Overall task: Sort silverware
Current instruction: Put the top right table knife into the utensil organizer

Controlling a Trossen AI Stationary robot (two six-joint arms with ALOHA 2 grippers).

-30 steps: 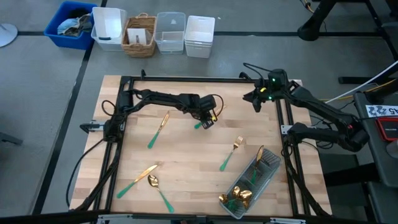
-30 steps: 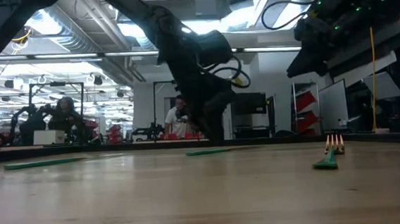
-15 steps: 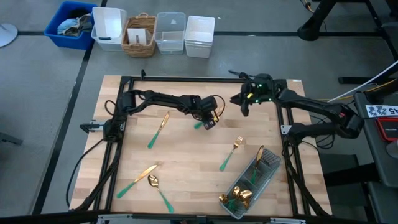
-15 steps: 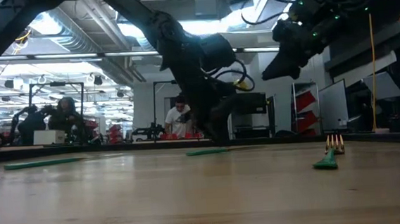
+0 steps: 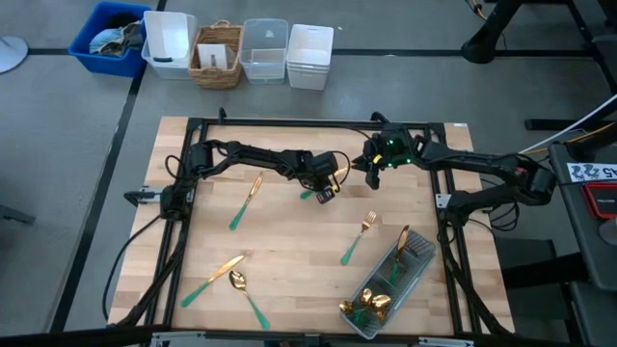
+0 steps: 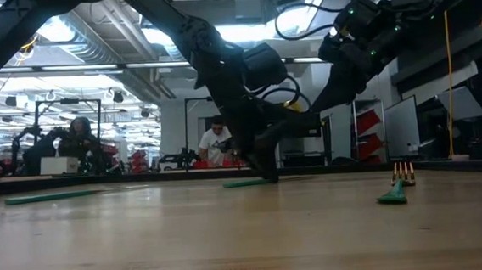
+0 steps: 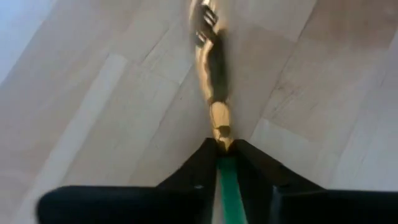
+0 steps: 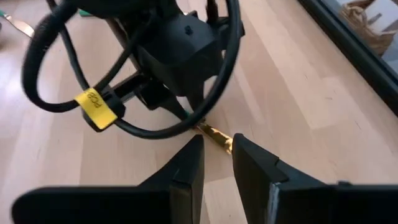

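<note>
My left gripper (image 5: 325,189) is near the middle of the table's far half, shut on a knife with a teal handle and a gold blade (image 7: 205,25). My right gripper (image 5: 369,172) hangs just to its right, open. In the right wrist view its fingers (image 8: 186,165) stand a short way from the knife's gold neck (image 8: 214,132) without touching it. Loose silverware lies flat on the wood: a knife (image 5: 246,200), a fork (image 5: 357,238), another knife (image 5: 214,278) and a spoon (image 5: 246,292). My left gripper pinches the knife between its two fingers at the top of the teal handle (image 7: 225,171), right where it meets the gold neck. The fingers come steeply from above. The handle's free end (image 6: 244,183) lies level at the table top. Whether the knife is lifted, I cannot tell.
A clear plastic tray (image 5: 416,258) at the near right holds several gold-headed pieces. A dark frame (image 5: 289,123) runs round the table. Bins and a basket (image 5: 217,53) stand on the floor beyond the far edge. Bare wood lies between the loose pieces.
My right gripper has moved toward the table's left and down, closing in on my left gripper and the knife's gold end. The left gripper has come down a little and closed on the knife, which has stayed in place.
</note>
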